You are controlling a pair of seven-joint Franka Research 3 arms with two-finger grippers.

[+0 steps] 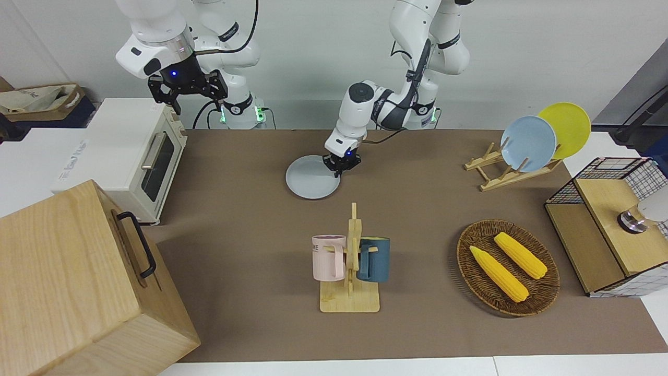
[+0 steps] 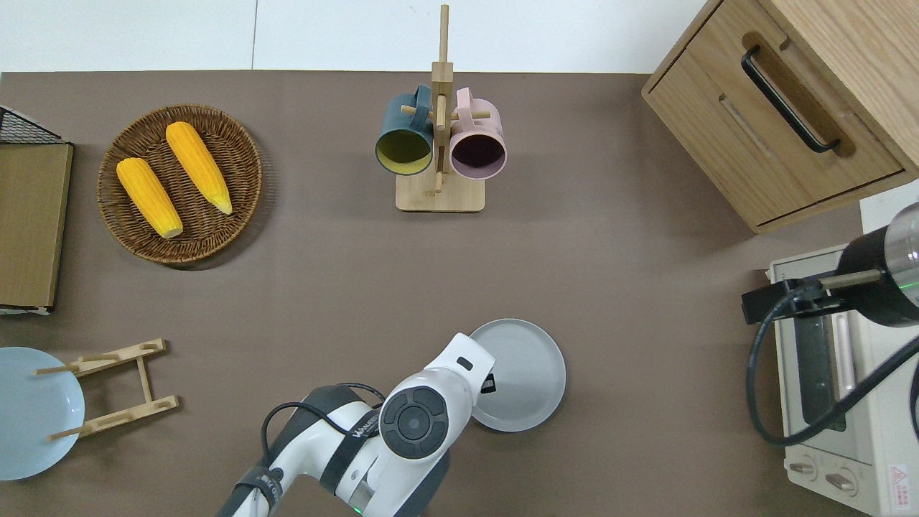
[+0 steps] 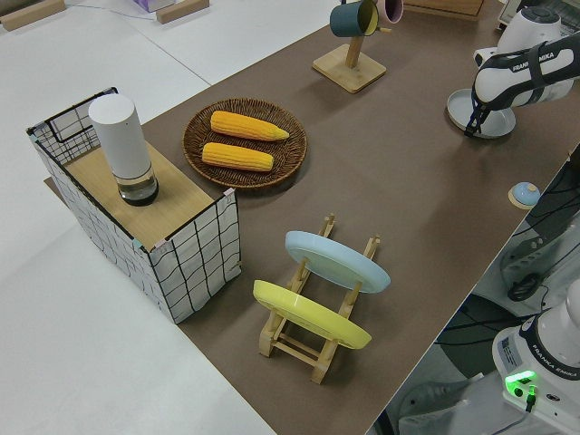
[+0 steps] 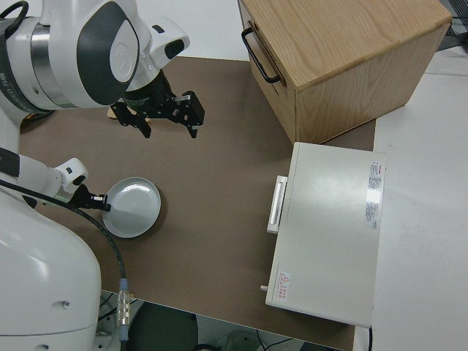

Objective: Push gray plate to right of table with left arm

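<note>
The gray plate lies flat on the brown table near the robots' edge, nearer to the robots than the mug rack. My left gripper is down at the plate's rim, on the side toward the left arm's end of the table, and touches it. The plate also shows in the left side view and the right side view. My right arm is parked, its gripper open and empty.
A mug rack with two mugs stands mid-table. A toaster oven and a wooden cabinet fill the right arm's end. A corn basket, a plate rack and a wire box are at the left arm's end.
</note>
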